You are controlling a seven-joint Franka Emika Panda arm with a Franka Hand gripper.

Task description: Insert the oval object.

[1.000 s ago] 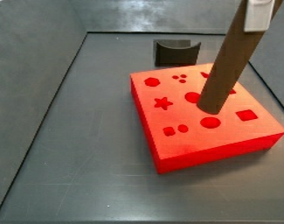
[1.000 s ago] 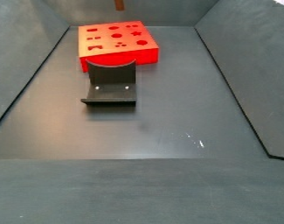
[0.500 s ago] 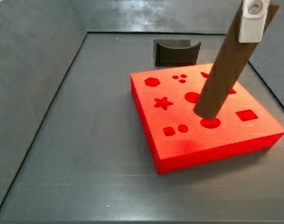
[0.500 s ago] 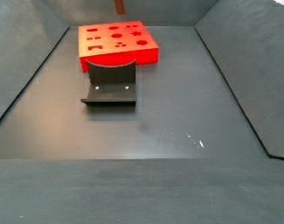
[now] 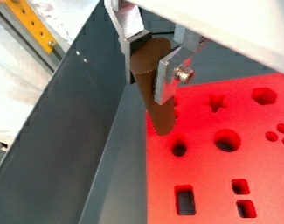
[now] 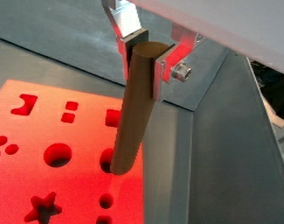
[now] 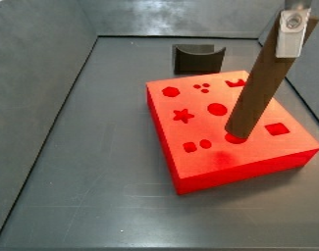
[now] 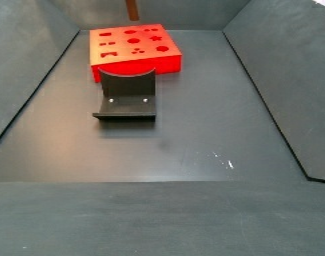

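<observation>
The oval object, a long brown rod, leans steeply over the red block. My gripper is shut on its upper end, at the top right of a side view. The rod's lower tip hangs above the block's top, near a round hole. Both wrist views show the silver fingers of the gripper clamping the rod above the red block. A side view from farther off shows the block and only a sliver of the rod.
A dark fixture with a curved top stands on the floor beside the red block. Sloping grey walls enclose the dark floor. The block's top carries several shaped holes, among them a star and a diamond.
The gripper has come lower with the rod. The rod's lower tip has come down through the air toward the round hole near the front edge.
</observation>
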